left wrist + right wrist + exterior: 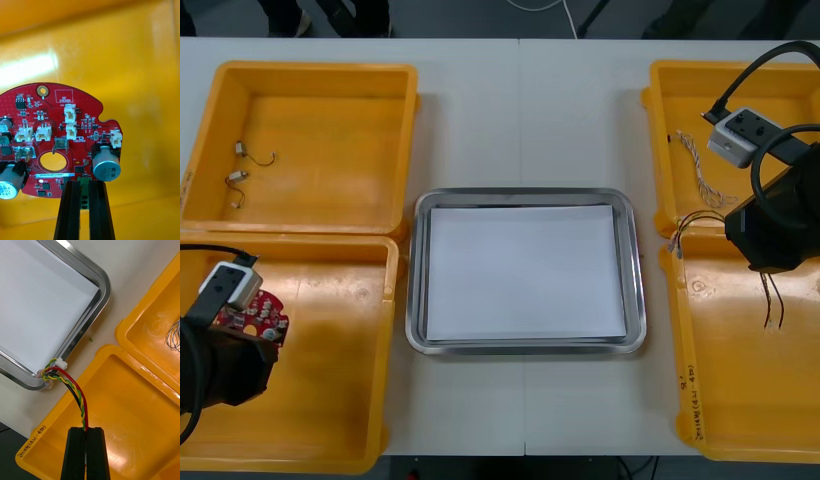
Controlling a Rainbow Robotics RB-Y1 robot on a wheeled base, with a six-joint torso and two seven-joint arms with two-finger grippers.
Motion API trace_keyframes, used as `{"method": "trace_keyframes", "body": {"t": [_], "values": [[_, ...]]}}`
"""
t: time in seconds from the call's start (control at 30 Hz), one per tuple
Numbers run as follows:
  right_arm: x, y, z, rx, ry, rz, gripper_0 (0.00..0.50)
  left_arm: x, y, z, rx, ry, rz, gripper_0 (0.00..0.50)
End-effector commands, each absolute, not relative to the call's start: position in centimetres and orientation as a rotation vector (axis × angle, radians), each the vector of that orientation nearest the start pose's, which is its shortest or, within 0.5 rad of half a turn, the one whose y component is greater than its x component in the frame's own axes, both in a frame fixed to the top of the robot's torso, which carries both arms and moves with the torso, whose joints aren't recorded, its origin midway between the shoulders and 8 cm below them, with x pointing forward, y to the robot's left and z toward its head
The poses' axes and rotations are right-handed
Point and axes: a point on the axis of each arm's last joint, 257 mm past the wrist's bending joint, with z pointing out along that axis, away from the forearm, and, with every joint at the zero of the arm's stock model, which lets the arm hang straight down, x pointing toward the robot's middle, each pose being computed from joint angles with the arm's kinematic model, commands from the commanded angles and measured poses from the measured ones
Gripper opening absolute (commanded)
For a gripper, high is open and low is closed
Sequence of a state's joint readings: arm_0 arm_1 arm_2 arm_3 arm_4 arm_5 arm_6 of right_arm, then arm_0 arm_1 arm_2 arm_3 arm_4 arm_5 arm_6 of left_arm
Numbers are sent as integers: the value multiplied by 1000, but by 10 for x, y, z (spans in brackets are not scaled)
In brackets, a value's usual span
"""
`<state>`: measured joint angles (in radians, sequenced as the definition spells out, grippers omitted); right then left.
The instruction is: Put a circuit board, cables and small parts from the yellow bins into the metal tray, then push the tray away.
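Nearest me, my left end effector is over the near left bin, clamped narrowly on a small green plug at the edge of the red circuit board. With so little held, I think a quick swing could twist the board loose.

My right end effector is above the near right bin, pinching the red and yellow cable partway along. The cable's free plug hangs by the tray corner and could catch the rim or land on the worktop.

The tray is white inside and holds nothing yet. Farther off, small metal parts wait in the far left bin, and a blue and white cable lies in the far right bin.
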<state>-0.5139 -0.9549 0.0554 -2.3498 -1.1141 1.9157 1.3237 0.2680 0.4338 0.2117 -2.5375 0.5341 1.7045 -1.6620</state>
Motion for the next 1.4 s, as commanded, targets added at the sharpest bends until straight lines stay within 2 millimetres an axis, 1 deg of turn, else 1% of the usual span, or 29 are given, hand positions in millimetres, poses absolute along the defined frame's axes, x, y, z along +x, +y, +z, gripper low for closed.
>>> {"method": "trace_keyframes", "body": {"t": [0.03,0.17,0.3,0.43,0.47,0.53,0.63,0.77,0.87,0.9,0.97,1.0,1.07,1.1,1.17,1.27,1.4], "values": [[373,-229,-96,-897,2473,-86,0,303,298,-217,241,2533,38,0],[373,-229,-96,-899,2472,-87,0,305,292,-210,156,2560,-3,0],[373,-228,-96,-901,2471,-86,0,309,284,-201,130,2575,-24,0],[373,-228,-96,-900,2472,-85,0,333,266,-176,119,2507,-59,0],[373,-228,-96,-900,2472,-85,0,335,264,-173,113,2500,-65,0],[373,-228,-97,-903,2472,-84,0,343,252,-163,99,2476,-89,0],[373,-228,-96,-903,2471,-84,0,352,238,-155,70,2452,-124,0],[373,-228,-97,-904,2472,-83,0,357,220,-153,58,2442,-139,0],[373,-228,-97,-906,2471,-84,0,360,198,-153,77,2432,-140,0],[373,-228,-97,-906,2471,-84,0,360,194,-152,87,2430,-141,0],[373,-228,-97,-904,2472,-83,0,365,175,-143,126,2402,-154,0],[373,-228,-97,-904,2472,-83,0,366,170,-140,138,2394,-158,0],[373,-228,-97,-904,2472,-83,0,370,153,-136,171,2392,-173,0],[373,-228,-97,-904,2472,-83,0,371,150,-137,171,2396,-176,0],[373,-228,-97,-900,2473,-82,0,376,138,-138,191,2407,-180,0],[373,-228,-97,-900,2473,-82,0,382,128,-143,225,2430,-167,0],[373,-228,-97,-896,2475,-81,0,390,120,-149,257,2458,-134,0]]}}
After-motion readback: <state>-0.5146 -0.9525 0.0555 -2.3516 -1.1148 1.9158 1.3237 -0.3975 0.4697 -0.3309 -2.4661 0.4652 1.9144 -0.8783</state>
